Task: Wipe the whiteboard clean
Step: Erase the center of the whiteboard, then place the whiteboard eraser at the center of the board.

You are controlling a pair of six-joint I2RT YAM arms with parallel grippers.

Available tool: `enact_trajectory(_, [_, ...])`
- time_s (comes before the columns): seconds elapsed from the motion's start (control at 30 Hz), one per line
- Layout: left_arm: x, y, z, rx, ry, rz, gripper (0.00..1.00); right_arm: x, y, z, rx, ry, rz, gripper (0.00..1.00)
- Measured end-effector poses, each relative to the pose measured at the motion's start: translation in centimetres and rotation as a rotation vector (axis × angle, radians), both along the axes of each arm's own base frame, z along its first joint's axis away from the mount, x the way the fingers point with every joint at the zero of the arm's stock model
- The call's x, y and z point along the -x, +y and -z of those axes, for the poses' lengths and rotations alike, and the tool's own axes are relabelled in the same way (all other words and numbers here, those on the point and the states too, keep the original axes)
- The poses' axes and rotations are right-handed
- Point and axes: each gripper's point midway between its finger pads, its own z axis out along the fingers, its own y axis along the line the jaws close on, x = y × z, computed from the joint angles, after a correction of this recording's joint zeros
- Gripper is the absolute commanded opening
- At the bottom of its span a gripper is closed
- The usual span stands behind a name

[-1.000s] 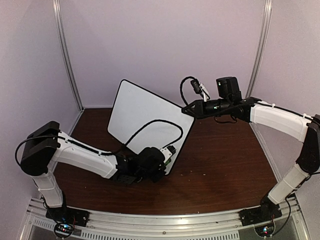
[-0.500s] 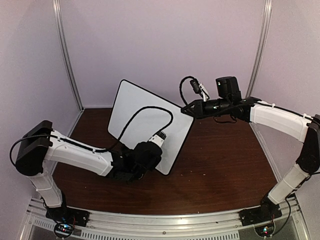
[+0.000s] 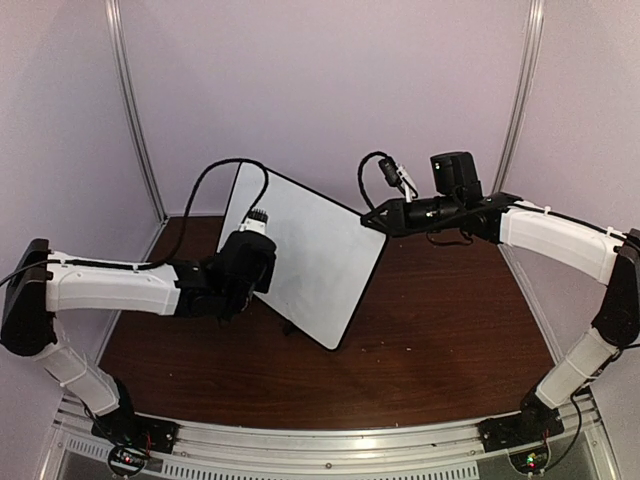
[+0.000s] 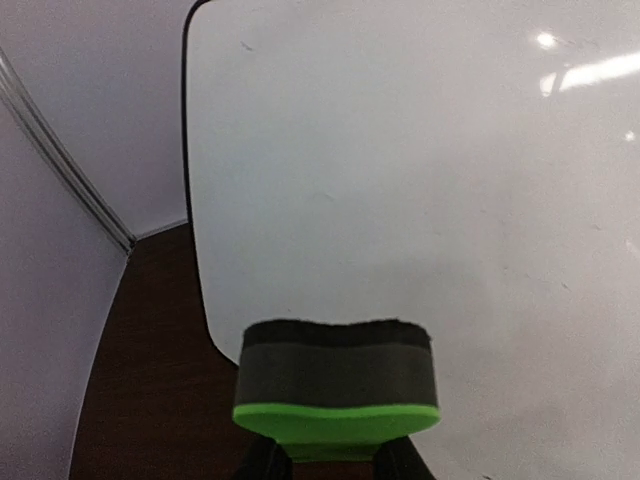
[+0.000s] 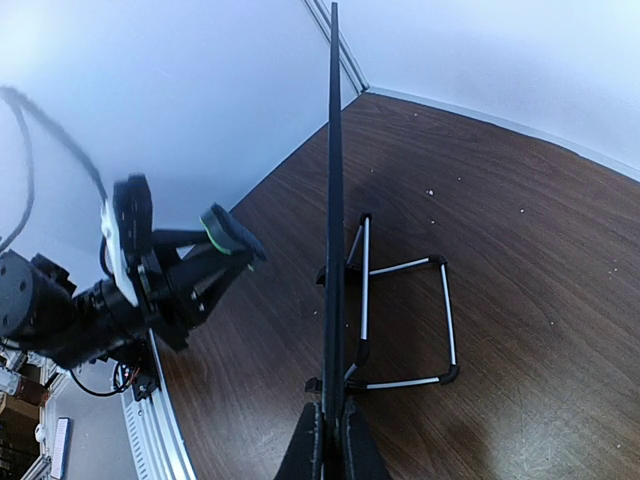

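The left gripper is pinching a small eraser by its green back, so that the dark felt side is facing the whiteboard. In the right wrist view the felt is standing a little apart from the board face, not touching it. I think it is being held this way so that the flat felt can meet the surface squarely on the next stroke.

The right gripper is pressing its fingers together on the thin black frame at the upper right corner of the board. In my judgement it is steadying the board, because the push of the eraser could tip it or make it slide.

The whiteboard is standing nearly upright in the middle of the brown counter, towards the back, between the two arms. Behind it a wire stand is propping it up from the counter.

The board face is looking almost blank. I am seeing only a few faint specks near the upper left corner and the centre, too small to say whether they are ink. So the task is looking nearly finished to me.

Counting: two arms, two grippers, one whiteboard, one eraser, one wire stand.
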Motion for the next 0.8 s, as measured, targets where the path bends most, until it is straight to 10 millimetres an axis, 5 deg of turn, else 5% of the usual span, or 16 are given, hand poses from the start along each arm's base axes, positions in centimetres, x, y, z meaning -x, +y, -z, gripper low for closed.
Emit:
enact_trajectory(0.23, [-1.4, 6.8, -1.5, 0.071, -0.006, -0.174, 0.0, -0.1, 0.0, 0.0, 0.001, 0.002, 0.0, 0.0])
enact_trajectory(0.6, [-2.9, 15.2, 5.9, -0.003, 0.193, -0.433, 0.0, 0.0, 0.2, -0.2, 0.012, 0.011, 0.0, 0.0])
enact_trajectory(0.8, [-2.8, 17.3, 8.5, -0.007, 0.276, -0.5, 0.0, 0.0, 0.2, -0.2, 0.013, 0.012, 0.001, 0.0])
